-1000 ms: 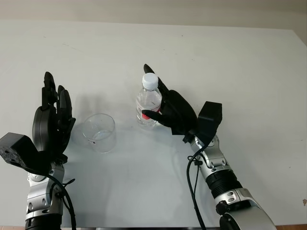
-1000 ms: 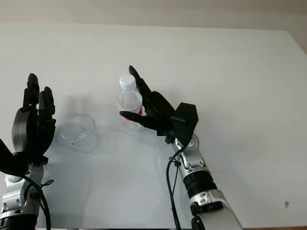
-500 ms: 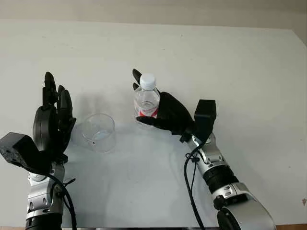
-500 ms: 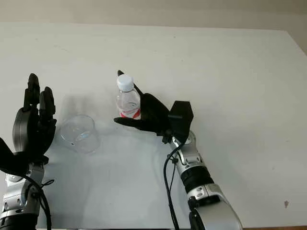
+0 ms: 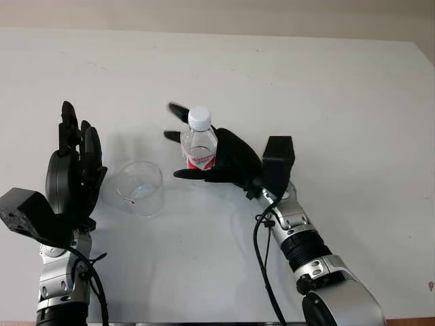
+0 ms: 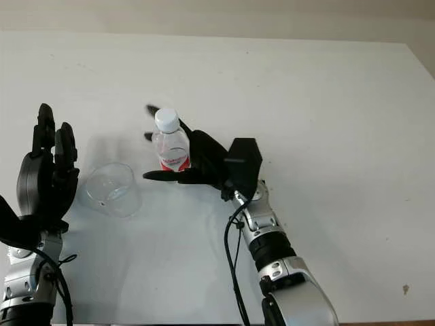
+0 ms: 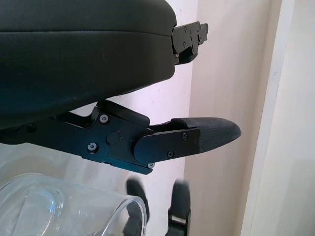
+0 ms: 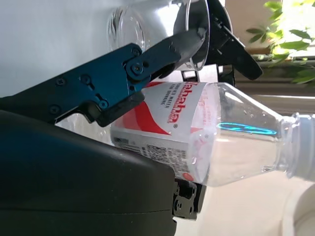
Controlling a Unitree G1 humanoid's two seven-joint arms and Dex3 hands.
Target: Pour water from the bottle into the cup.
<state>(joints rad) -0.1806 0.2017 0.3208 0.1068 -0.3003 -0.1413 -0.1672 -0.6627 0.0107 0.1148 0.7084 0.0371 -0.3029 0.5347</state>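
My right hand (image 5: 224, 159) is closing around the small clear plastic bottle (image 5: 198, 144) with its red-and-white label and white cap (image 5: 198, 117), thumb across the front and fingers behind. The clear, round, empty plastic cup (image 5: 139, 187) stands on the white table (image 5: 326, 102) beside the bottle, between my two hands. My left hand (image 5: 73, 173) is open, raised just beyond the cup's outer rim. Bare tabletop spreads ahead to the far edge.
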